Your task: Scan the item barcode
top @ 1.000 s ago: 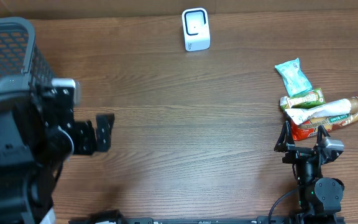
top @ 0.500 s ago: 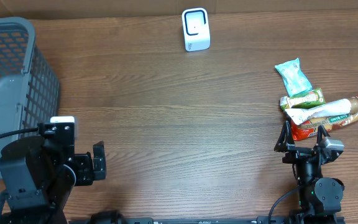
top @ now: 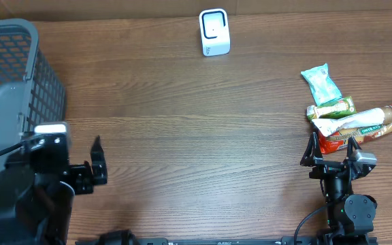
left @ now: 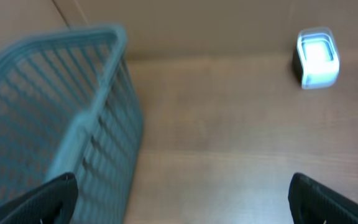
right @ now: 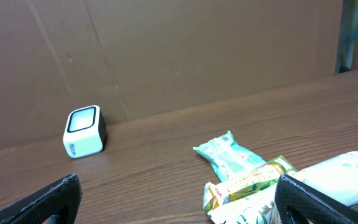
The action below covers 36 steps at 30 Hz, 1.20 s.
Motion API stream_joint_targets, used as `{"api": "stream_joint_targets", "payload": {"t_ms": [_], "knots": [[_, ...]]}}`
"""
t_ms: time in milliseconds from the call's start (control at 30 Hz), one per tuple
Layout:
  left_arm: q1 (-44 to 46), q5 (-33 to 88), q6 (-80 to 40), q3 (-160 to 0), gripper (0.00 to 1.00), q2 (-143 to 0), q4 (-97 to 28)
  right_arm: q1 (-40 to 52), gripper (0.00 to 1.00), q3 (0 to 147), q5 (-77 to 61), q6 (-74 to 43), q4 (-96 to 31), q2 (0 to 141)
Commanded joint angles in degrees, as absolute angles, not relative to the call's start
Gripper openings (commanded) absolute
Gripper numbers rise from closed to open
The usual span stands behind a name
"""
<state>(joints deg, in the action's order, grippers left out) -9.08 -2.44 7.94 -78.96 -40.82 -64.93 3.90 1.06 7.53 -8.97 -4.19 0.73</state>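
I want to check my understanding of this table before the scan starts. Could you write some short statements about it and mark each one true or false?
1. The left gripper and the right gripper are both open and hold nothing. True.
2. The white scanner stands inside the grey basket. False: it stands on the table near the far edge, apart from the basket.
3. The snack packets lie on the robot's right side, just beyond the right gripper. True.
4. The basket is on the robot's right side. False: it is on the left side, by the left gripper.
5. Of the packets, the mint-green packet is the nearest to the scanner. True.
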Motion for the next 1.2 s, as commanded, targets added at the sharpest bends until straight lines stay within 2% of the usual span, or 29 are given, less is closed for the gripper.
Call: {"api": "stream_joint_targets", "payload": {"t_ms": [0, 400, 567, 867, 1167], "knots": [[-9.0, -2.7, 8.8, -75.8, 1.0, -37.8, -57.9, 4.4, 1.0, 0.4, 7.9, -8.9, -4.0, 0.2], [-8.7, -3.0, 8.8, -46.8, 0.99, -24.1, -23.7, 4.4, 1.0, 0.4, 7.9, -8.9, -4.0, 0.2], [-5.9, -3.0, 8.8, -32.8, 1.0, -16.4, -7.4, 4.4, 1.0, 0.4, 7.9, -8.9, -4.0, 0.2], [-3.2, -2.9, 8.8, -19.3, 1.0, -4.3, -0.5, 4.4, 1.0, 0.4, 7.9, -8.9, -4.0, 0.2], [-3.2, -1.5, 8.8, -11.0, 1.0, -1.7, 9.7, 4.4, 1.0, 0.4, 7.9, -8.9, -4.0, 0.2]]}}
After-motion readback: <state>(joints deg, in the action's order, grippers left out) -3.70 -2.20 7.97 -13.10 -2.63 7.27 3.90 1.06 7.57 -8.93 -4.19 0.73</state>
